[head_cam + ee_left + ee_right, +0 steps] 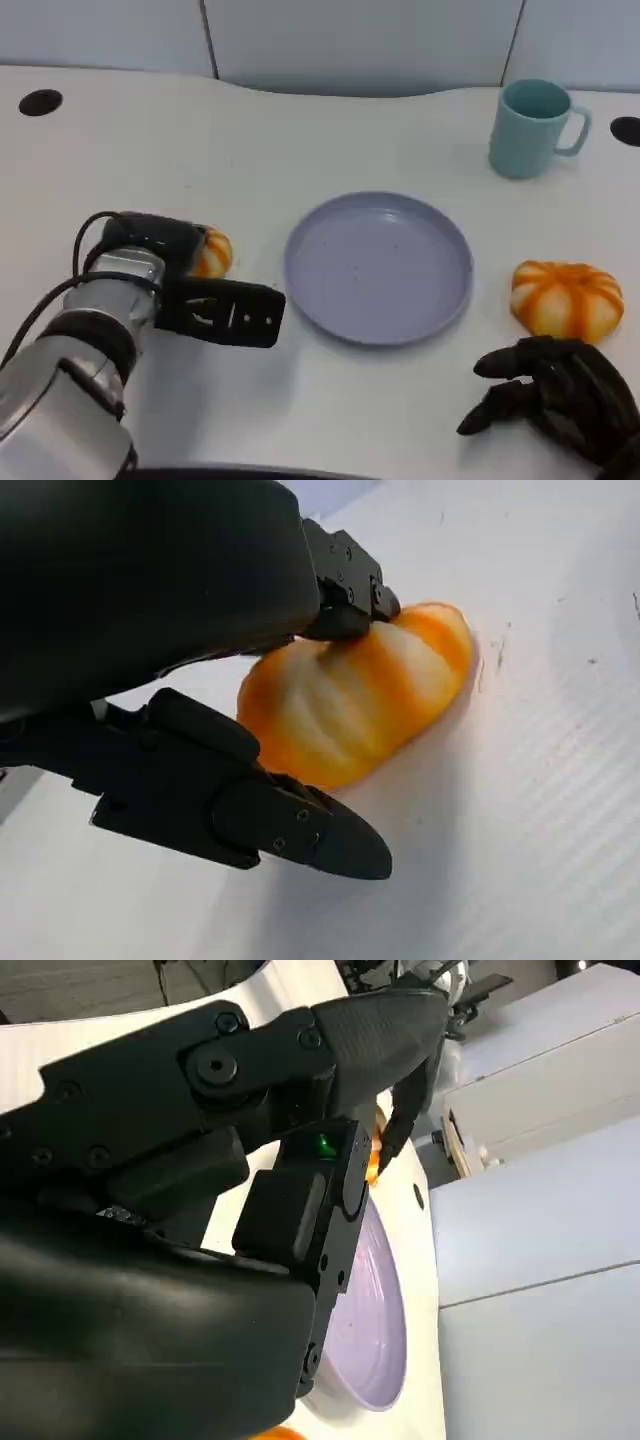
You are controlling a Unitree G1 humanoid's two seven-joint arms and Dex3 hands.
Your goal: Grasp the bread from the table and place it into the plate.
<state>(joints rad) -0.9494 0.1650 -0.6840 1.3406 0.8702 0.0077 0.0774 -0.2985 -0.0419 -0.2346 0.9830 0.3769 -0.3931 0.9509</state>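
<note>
Left hand (190, 280), lower left of frame: fingers set around the small orange-and-white striped bread roll (213, 253), which sits on the white table (300, 140). Left wrist view shows a fingertip (350, 595) touching the roll's top (350, 705) and a second finger beside its lower edge; can't tell if it's off the table. Round lavender plate (378, 266) at centre, nothing on it, just right of the roll. Teal mug (533, 127) upper right. Larger orange striped bun (566, 298) right of the plate. Right hand (560, 395), lower right: fingers loosely curled, holding nothing, near that bun, not touching.
</note>
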